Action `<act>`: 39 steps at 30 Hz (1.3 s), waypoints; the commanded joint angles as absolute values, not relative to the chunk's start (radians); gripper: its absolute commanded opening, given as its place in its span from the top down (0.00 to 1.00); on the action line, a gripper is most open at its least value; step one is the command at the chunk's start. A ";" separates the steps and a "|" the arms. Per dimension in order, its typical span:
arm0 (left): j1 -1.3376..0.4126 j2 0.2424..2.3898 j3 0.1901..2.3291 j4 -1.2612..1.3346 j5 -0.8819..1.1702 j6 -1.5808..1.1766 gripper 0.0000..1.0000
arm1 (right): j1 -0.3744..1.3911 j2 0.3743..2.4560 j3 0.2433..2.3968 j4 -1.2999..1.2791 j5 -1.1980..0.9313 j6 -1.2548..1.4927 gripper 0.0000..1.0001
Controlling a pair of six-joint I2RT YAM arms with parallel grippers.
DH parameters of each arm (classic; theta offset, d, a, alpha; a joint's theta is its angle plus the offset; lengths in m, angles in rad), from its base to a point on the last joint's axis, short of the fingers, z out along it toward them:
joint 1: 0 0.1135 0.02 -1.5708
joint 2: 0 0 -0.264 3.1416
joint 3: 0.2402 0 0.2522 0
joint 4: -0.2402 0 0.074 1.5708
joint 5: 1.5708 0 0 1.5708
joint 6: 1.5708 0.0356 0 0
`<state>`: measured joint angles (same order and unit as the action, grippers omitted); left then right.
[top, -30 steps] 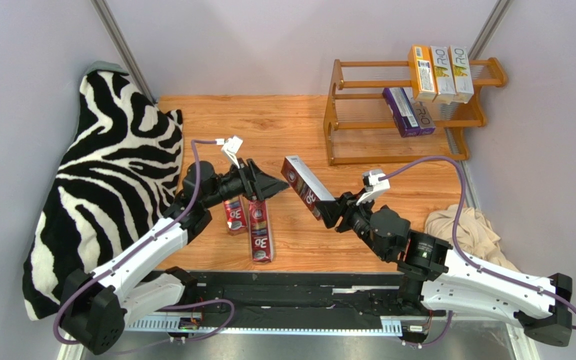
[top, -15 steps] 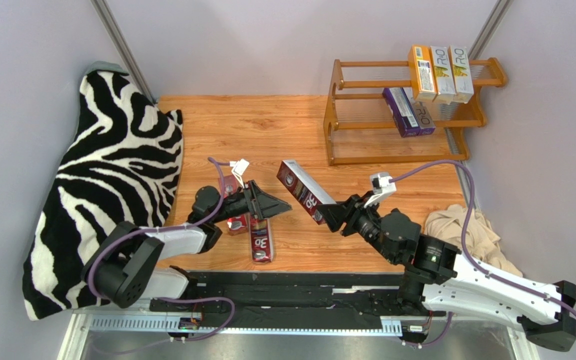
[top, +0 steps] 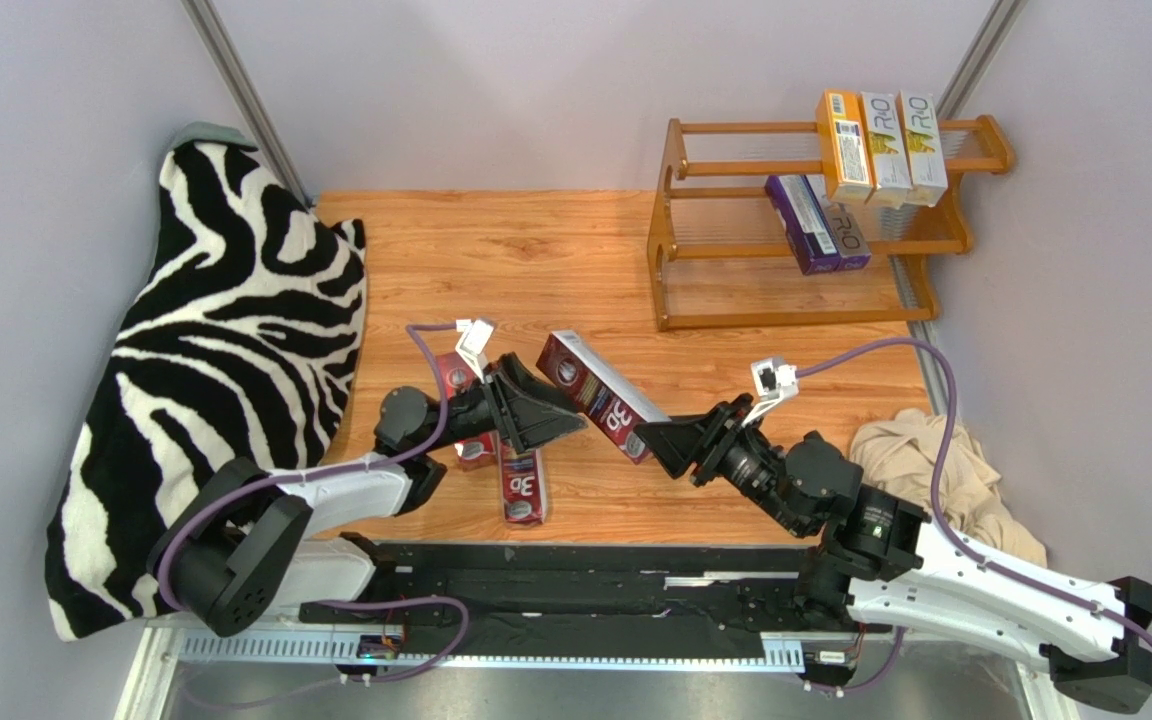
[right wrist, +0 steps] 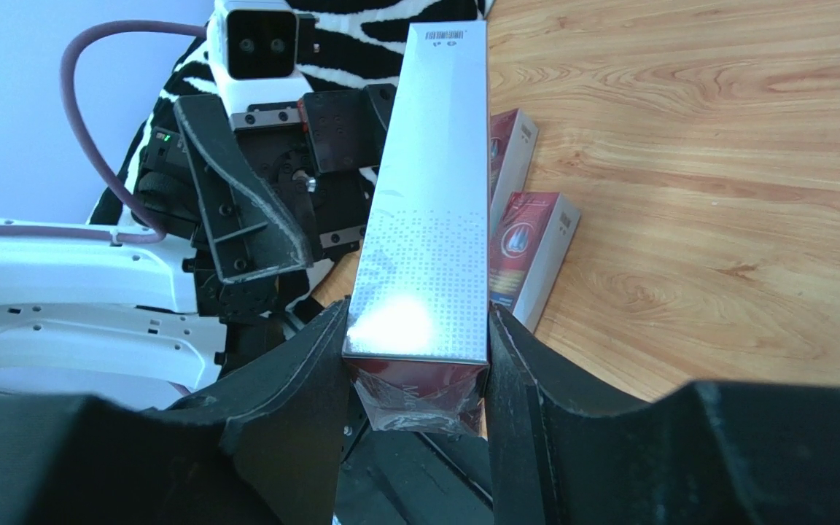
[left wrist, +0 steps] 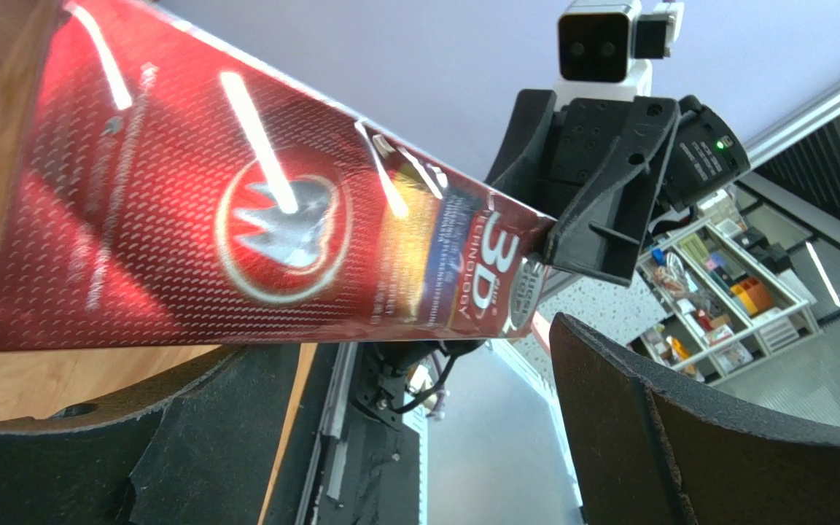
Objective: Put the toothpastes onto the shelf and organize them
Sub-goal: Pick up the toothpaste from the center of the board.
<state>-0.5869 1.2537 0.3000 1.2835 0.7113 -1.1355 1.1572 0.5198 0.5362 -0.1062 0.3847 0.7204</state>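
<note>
My right gripper (top: 660,438) (right wrist: 419,372) is shut on the lower end of a red toothpaste carton (top: 594,393) (right wrist: 424,219) (left wrist: 260,208), held slanted above the table. My left gripper (top: 545,413) (left wrist: 435,427) stands open just left of the carton's upper end, with nothing in its grip. Two more red cartons (top: 522,483) (right wrist: 534,252) lie on the table under the left arm. The wooden shelf (top: 717,318) stands at the far right. Three cartons (top: 883,143) are on its top tier and two purple ones (top: 815,222) on the middle tier.
A zebra-print cloth (top: 222,345) covers the left side of the table. A beige cloth (top: 928,458) lies at the right edge beside the right arm. A black rail (top: 582,578) runs along the near edge. Grey walls close in the table.
My left gripper has opened wider and drawn back toward the near edge. The right arm has carried the red carton a little left and toward the near edge.
</note>
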 commanded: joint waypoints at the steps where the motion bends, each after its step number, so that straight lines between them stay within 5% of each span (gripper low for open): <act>1: -0.597 1.302 0.350 1.528 0.698 -1.124 0.08 | 1.157 0.491 0.516 0.123 0.296 0.744 1.00; 11: -0.615 1.355 0.379 1.528 0.660 -1.143 0.08 | 1.157 0.485 0.525 0.130 0.258 0.735 1.00; 20: -0.615 1.138 0.262 1.528 0.489 -1.097 0.10 | 1.157 0.411 0.408 0.179 0.253 0.819 1.00; 27: -0.617 1.095 0.262 1.528 0.471 -1.169 0.34 | 1.157 0.419 0.365 0.227 0.232 0.861 1.00; 39: -0.618 1.106 0.314 1.528 0.497 -1.200 0.33 | 1.158 0.483 0.313 0.339 0.201 0.908 0.98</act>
